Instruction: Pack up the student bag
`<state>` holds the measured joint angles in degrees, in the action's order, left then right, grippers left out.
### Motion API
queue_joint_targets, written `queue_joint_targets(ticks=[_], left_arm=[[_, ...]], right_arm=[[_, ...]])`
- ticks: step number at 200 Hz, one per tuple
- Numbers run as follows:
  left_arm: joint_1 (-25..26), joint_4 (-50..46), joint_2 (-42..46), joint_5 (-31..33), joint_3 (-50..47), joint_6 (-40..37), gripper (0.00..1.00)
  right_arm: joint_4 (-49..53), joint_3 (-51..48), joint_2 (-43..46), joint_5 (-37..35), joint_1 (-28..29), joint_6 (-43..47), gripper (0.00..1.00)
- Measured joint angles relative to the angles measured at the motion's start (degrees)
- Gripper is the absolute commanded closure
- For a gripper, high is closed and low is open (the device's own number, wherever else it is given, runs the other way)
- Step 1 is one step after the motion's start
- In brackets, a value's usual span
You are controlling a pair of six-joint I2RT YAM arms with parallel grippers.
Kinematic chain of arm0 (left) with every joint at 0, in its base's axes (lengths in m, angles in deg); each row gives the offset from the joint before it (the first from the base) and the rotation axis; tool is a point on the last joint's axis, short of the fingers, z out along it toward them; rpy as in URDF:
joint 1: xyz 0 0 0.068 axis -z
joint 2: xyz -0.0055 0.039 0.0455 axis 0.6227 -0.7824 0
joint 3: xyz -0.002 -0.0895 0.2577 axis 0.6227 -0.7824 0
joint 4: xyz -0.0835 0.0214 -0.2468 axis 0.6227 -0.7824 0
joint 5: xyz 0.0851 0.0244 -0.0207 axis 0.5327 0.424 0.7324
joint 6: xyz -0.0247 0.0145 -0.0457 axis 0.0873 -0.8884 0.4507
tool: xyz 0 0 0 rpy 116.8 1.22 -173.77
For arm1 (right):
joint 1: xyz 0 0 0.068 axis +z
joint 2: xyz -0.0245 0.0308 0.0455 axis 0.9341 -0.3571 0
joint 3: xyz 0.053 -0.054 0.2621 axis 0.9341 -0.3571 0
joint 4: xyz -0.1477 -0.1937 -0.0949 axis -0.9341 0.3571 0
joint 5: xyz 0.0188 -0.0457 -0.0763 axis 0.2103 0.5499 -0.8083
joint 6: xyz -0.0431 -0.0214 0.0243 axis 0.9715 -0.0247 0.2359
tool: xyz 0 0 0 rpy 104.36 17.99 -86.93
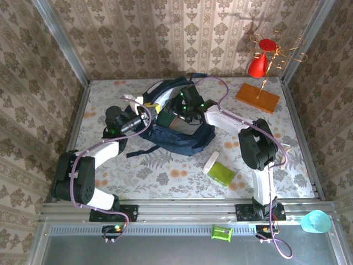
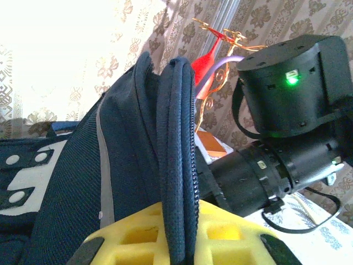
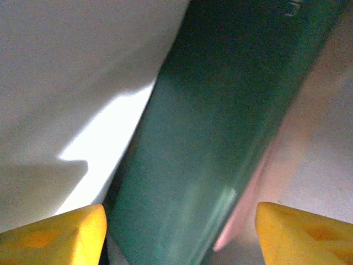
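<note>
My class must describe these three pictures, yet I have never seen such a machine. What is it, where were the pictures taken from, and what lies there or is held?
Two robot arms are bolted at the near edge of a table, each ending in a two-finger gripper. One picture looks down from above and behind; the other two come from wrist cameras. A navy student bag lies mid-table, a small white item and green pouch nearer the arms, a wooden stand far right. The left gripper is clamped on the bag's zipper edge. The right gripper, open at the bag's mouth, faces a blurred dark green thing I cannot identify.
</note>
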<state>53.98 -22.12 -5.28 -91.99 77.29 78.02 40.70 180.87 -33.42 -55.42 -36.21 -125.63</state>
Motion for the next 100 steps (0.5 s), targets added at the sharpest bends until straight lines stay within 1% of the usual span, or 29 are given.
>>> queue_joint_targets(ticks=[26,44,55,81,100], left_arm=[[0.3,-4.5,2.3,1.6,0.0,-2.1,1.0],[0.9,-8.7,4.6,3.3,0.0,-4.7,1.0],[1.5,-11.3,5.9,4.3,0.0,-6.3,1.0],[3.6,-16.9,8.2,7.3,0.3,-10.3,1.0],[4.9,-19.2,8.3,9.3,1.0,-12.4,1.0]], right_arm=[[-1.0,1.3,-1.0,0.6,0.5,3.6,0.3],[-1.0,1.2,-0.9,0.6,0.8,6.2,0.25],[-1.2,-0.8,0.3,0.3,0.8,8.3,0.22],[-0.2,-11.0,8.3,-1.3,0.8,13.4,0.18],[1.9,-18.0,17.2,-4.2,0.7,16.5,0.18]])
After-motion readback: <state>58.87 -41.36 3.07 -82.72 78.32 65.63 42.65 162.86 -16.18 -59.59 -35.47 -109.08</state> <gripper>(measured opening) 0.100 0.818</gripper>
